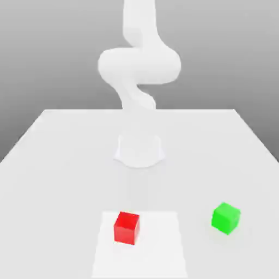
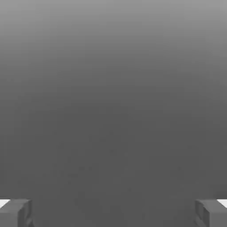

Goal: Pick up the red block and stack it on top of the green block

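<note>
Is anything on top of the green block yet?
No. The green block has a bare top face; the red block sits apart on the table, toward the exterior view's left. Its underside is hidden.

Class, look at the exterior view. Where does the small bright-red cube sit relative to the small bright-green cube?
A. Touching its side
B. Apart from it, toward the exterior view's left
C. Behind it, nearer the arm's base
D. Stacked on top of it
B: the small bright-red cube rests on the white table, clearly separated from the small bright-green cube, on the exterior view's left.
</note>
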`<move>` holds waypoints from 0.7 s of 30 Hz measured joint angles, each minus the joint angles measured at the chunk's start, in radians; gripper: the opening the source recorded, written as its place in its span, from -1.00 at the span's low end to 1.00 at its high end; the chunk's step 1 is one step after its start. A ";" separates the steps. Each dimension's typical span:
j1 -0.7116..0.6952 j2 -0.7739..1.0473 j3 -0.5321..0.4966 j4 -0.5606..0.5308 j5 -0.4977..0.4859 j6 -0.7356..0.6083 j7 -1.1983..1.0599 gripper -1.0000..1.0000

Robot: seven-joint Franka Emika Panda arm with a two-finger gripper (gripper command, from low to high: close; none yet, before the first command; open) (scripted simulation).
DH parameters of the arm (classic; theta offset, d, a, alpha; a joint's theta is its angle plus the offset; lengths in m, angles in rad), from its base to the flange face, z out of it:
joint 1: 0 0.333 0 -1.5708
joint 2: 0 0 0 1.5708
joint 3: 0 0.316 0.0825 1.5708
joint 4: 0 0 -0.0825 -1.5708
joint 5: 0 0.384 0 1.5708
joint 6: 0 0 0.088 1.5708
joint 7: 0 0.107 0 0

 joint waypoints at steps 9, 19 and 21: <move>-0.029 0.341 -0.001 -0.195 0.015 0.202 0.061 0.00; -0.059 0.703 -0.006 -0.402 -0.001 0.419 0.149 0.00; -0.061 0.776 -0.007 -0.408 -0.002 0.475 0.155 0.00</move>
